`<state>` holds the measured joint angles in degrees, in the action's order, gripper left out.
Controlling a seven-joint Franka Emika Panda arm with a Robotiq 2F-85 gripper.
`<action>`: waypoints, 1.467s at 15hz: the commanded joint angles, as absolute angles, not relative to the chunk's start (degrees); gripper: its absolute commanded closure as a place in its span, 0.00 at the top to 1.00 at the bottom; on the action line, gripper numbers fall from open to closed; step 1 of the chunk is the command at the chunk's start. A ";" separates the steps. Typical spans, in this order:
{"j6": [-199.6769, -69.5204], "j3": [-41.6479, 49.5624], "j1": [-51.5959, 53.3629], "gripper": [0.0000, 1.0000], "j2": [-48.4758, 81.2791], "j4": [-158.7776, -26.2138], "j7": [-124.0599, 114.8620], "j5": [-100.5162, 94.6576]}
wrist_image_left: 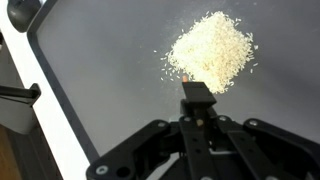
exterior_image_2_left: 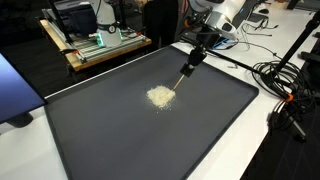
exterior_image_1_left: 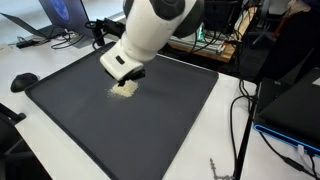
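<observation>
Pale grains [exterior_image_2_left: 160, 96] lie in a small heap near the middle of the dark mat [exterior_image_2_left: 120, 140] on the white desk [exterior_image_2_left: 290, 150]. In an exterior view the hand [exterior_image_2_left: 199, 47] hangs just above and to the right of them, pinched narrow on a thin stick [exterior_image_2_left: 186, 72] whose lower end reaches the heap's edge.
</observation>
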<state>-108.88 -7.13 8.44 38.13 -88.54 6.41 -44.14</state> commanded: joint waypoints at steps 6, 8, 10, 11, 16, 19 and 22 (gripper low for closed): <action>-117.76 -6.16 -0.23 0.03 31.97 -90.03 18.46 -22.84; -120.41 -6.25 -3.04 0.03 30.81 -91.13 21.57 -17.52; -122.66 -6.38 -6.06 0.03 29.80 -92.22 24.92 -12.01; -123.60 -6.35 -7.48 0.03 29.38 -92.75 26.53 -9.45; -126.77 -6.87 -14.39 0.03 27.96 -96.21 35.85 2.92; -128.97 -6.74 -17.48 0.03 27.14 -99.16 40.68 10.24; -132.09 -6.45 -19.36 0.03 26.08 -103.09 43.86 16.16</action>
<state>-128.69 -6.04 -17.53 29.21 -97.24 40.24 10.38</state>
